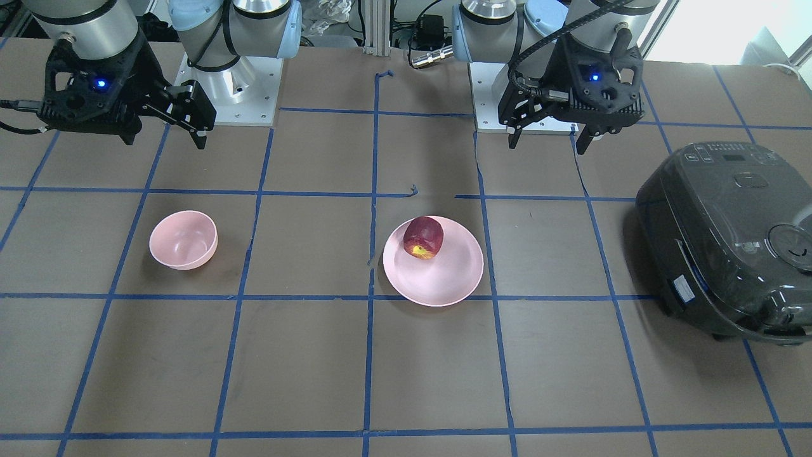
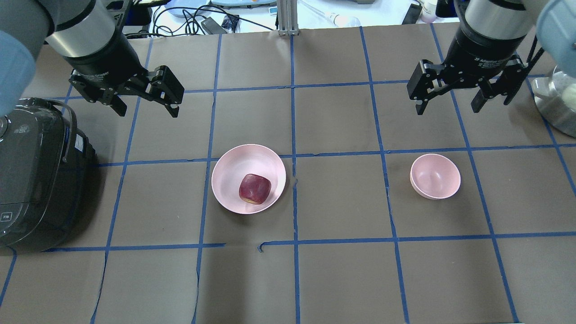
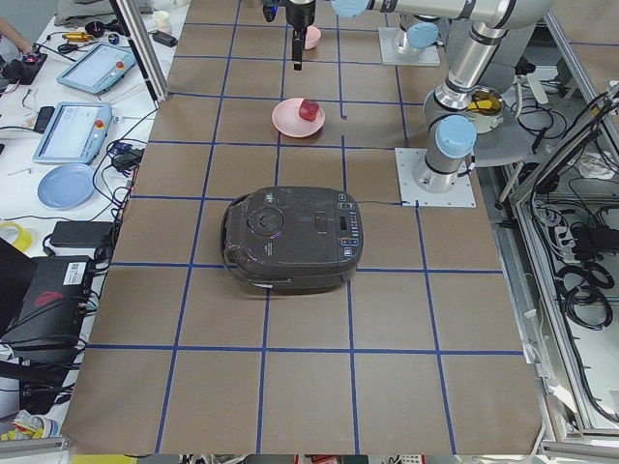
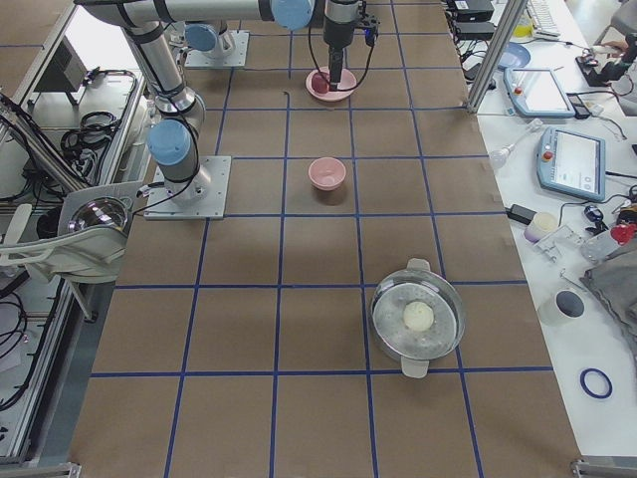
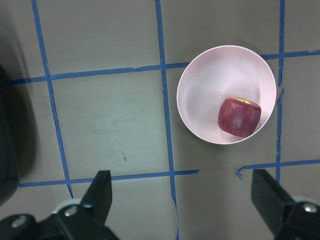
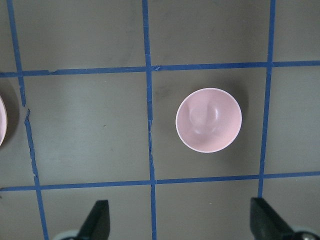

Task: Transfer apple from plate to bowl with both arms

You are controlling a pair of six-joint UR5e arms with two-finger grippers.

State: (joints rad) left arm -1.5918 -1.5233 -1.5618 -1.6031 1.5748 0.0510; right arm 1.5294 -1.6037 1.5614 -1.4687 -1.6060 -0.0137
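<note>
The dark red apple (image 1: 424, 237) (image 2: 254, 188) lies on the wide pink plate (image 1: 444, 279) (image 2: 234, 171) near the table's middle. The small deep pink bowl (image 1: 184, 240) (image 2: 435, 176) stands empty on the robot's right side. My left gripper (image 2: 147, 110) (image 1: 548, 145) hangs open and empty, above the table and to the left of the plate. In its wrist view the apple (image 5: 239, 117) and plate (image 5: 210, 85) lie ahead of the open fingers (image 5: 100, 195). My right gripper (image 2: 447, 109) (image 1: 165, 136) hangs open and empty above the bowl (image 6: 208, 120).
A black rice cooker (image 2: 31, 180) (image 1: 723, 241) stands at the table's end on the left arm's side. A steel pot (image 2: 555, 103) (image 4: 418, 319) stands at the right arm's end. Blue tape lines grid the brown table top.
</note>
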